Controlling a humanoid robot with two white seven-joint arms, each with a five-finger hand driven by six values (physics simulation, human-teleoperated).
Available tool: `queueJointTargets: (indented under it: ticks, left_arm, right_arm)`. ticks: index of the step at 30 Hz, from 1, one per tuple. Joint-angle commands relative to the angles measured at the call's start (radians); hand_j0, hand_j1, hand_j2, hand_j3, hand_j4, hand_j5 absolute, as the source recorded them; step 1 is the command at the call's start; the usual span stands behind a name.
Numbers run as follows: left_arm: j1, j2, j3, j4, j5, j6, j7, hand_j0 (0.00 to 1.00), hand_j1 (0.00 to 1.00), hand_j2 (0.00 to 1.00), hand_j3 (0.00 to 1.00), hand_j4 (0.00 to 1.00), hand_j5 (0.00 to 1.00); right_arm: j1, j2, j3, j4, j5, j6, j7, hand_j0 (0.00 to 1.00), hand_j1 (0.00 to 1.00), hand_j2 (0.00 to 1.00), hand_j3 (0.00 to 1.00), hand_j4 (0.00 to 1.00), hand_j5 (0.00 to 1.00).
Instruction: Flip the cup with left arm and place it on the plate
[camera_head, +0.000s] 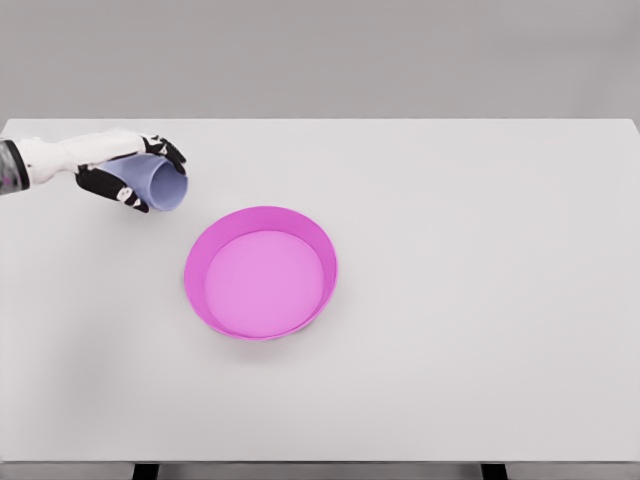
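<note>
One scene, taken from largest thing down, every place given against the plate. White table (480, 300) on all sides of the plate, bare and wide to its right and toward the viewer; far edge well beyond the plate, near edge well short of it. Pink plate (261, 273) itself round, shallow-walled, nothing inside, just left of the table's middle. Left arm (45, 158) up and to the left of the plate, coming in from the picture's left edge. Left hand (125, 172) at the end of it, black fingers (128, 193) wrapped and clamped on the cup. Lavender cup (158, 181) up-left of the plate, apart from its rim, lying tilted on its side in the grasp with one round end turned down toward the plate; whether that end is mouth or base, hard to tell. No right arm anywhere in view.

Judged progress: grasp made, flip apparently partway with the cup neither upright nor inverted, placing not yet done. Left to do: finish turning the cup, carry it down-right over the upper-left wall of the plate, set it on the flat floor inside, let go.

Room: open path between cup and plate, nothing in the way. Only the plate's raised rim to clear.
</note>
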Motion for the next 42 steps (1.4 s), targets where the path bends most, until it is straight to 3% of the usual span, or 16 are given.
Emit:
queueJointTargets:
  ticks: [1,5,18,27,30,37,42]
  left_arm:
    - [0.005,0.065,0.004,-0.120,0.120,0.003,0.000,0.57,0.57,0.57,0.57,0.57,0.57]
    - [0.015,0.130,0.007,-0.252,0.232,0.005,0.000,0.56,0.56,0.56,0.56,0.56,0.56]
    - [0.072,0.159,0.010,-0.459,0.496,0.026,0.000,0.54,0.54,0.54,0.54,0.54,0.54]
    - [0.091,0.196,0.001,-0.557,0.660,0.236,0.000,0.54,0.54,0.54,0.54,0.54,0.54]
    - [0.092,0.194,0.000,-0.625,0.729,0.370,0.000,0.54,0.54,0.54,0.54,0.54,0.54]
    - [0.112,0.162,0.000,-0.643,0.758,0.384,0.000,0.54,0.54,0.54,0.54,0.54,0.54]
    - [0.135,0.087,-0.002,-0.646,0.762,0.382,0.000,0.54,0.54,0.54,0.54,0.54,0.54]
  right_arm:
    - [-0.001,0.000,0.000,0.001,0.000,0.000,0.000,1.00,1.00,1.00,1.00,1.00,1.00]
    - [0.000,0.000,-0.001,-0.001,0.000,-0.001,0.001,1.00,1.00,1.00,1.00,1.00,1.00]
    - [-0.001,0.000,-0.001,-0.001,0.000,-0.001,0.001,1.00,1.00,1.00,1.00,1.00,1.00]
    - [0.000,0.000,0.000,-0.001,0.000,0.000,0.001,1.00,1.00,1.00,1.00,1.00,1.00]
    - [0.000,0.000,0.000,-0.001,0.000,0.000,0.001,1.00,1.00,1.00,1.00,1.00,1.00]
    - [0.000,0.000,0.000,0.001,0.000,0.000,0.000,1.00,1.00,1.00,1.00,1.00,1.00]
    - [0.000,0.000,0.000,0.001,0.000,0.000,0.001,1.00,1.00,1.00,1.00,1.00,1.00]
